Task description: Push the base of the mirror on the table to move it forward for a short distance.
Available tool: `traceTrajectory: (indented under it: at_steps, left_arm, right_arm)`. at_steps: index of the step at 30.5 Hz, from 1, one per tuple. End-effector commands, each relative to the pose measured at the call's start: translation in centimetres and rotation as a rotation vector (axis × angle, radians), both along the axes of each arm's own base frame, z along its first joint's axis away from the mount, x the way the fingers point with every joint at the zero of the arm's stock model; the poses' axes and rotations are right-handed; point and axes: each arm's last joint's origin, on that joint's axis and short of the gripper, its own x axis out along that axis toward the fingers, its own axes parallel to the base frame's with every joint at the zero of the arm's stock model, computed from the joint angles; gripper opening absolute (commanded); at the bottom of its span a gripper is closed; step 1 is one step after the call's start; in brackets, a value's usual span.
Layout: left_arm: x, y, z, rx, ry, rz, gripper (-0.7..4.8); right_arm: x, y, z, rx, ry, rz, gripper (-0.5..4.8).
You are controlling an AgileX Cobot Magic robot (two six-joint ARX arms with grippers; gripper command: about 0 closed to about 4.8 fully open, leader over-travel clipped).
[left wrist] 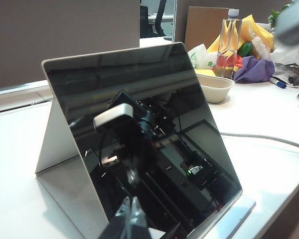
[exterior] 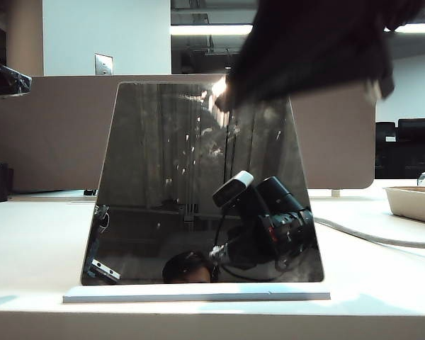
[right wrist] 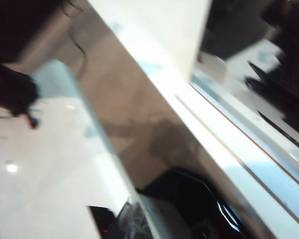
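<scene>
So the mirror (exterior: 198,184) is standing on the desk (exterior: 28,248) right near its front edge, dark panel tilted back, with the base of the mirror (exterior: 198,293) showing as a thin pale slab poking out just a bit wider than the glass. Going by the exterior view, nothing is touching that slab, so my read is the push hasn't properly happened, or at least there's no contact right now. Pretty much the whole job looks like it's left: get a gripper down to the base and nudge it forward.

The right arm (exterior: 319,42) is a big dark blur above the top right corner of the mirror, well clear of the base. The right gripper (right wrist: 134,221) only peeks in at the edge of its wrist view, which is super smeared; the jaws are pressed together. Same deal with the left gripper (left wrist: 132,221): just the tips show in front of the mirror's lower edge, pressed together.

Hard-to-see stuff: the right wrist view is mostly motion blur. The glass mostly reflects a robot arm and the room. A white cable (exterior: 368,237) trails off behind the mirror, and a tray (exterior: 414,202) is cut off at the frame edge
</scene>
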Motion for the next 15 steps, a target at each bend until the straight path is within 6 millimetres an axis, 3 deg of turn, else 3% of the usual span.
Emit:
traceTrajectory:
  at_steps: [1,9,15]
  left_arm:
    - [0.0,0.0,0.1,-0.003,-0.009,-0.001,-0.01]
    - [0.0,0.0,0.1,-0.003,-0.009,-0.001,-0.01]
    - [0.0,0.0,0.1,-0.003,-0.009,-0.001,-0.01]
  right_arm:
    - [0.5,1.0,-1.3,-0.054,0.034,0.002,-0.03]
    - [1.5,2.5,-4.7,-0.182,0.128,-0.003,-0.03]
    - [2.4,3.5,-6.0,-0.193,0.101,-0.032,-0.03]
